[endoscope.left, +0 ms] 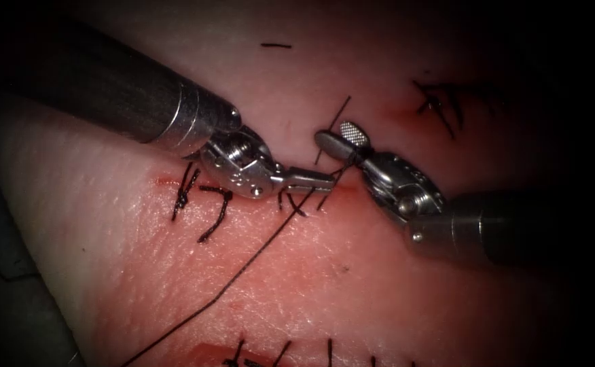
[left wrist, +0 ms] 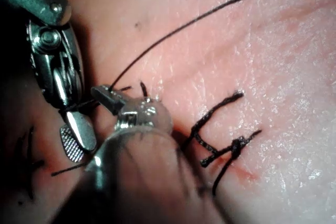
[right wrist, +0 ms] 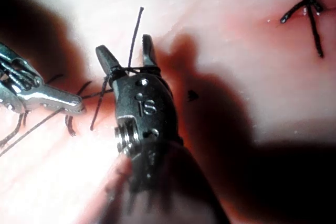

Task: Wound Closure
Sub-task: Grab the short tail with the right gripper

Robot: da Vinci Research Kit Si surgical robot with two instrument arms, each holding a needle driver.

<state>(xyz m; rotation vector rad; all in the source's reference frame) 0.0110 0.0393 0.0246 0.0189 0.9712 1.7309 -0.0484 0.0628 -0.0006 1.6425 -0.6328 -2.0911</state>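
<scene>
My left tool (endoscope.left: pixel 328 181) comes in from the upper left, and its jaws are shut on the thread right at the cut (endoscope.left: pixel 345 187) in the tissue (endoscope.left: pixel 352 285). From there a long dark thread (endoscope.left: pixel 229 285) trails down and to the left. My right tool (endoscope.left: pixel 341 136) reaches in from the right with its jaws open; a turn of thread (right wrist: pixel 131 70) is wound around their base, and nothing is held between them. A short thread tail (endoscope.left: pixel 341 112) stands up beside it. The left wrist view shows the left jaws (left wrist: pixel 107 95) beside the open right jaws (left wrist: pixel 73 137).
Knotted stitches (endoscope.left: pixel 206 200) sit over the cut under the left tool's wrist. Another stitch (endoscope.left: pixel 440 102) lies at the upper right, and several stitches (endoscope.left: pixel 284 353) line the lower edge. A loose cut thread end (endoscope.left: pixel 276 45) rests on the far tissue. Another red cut shows near the bottom.
</scene>
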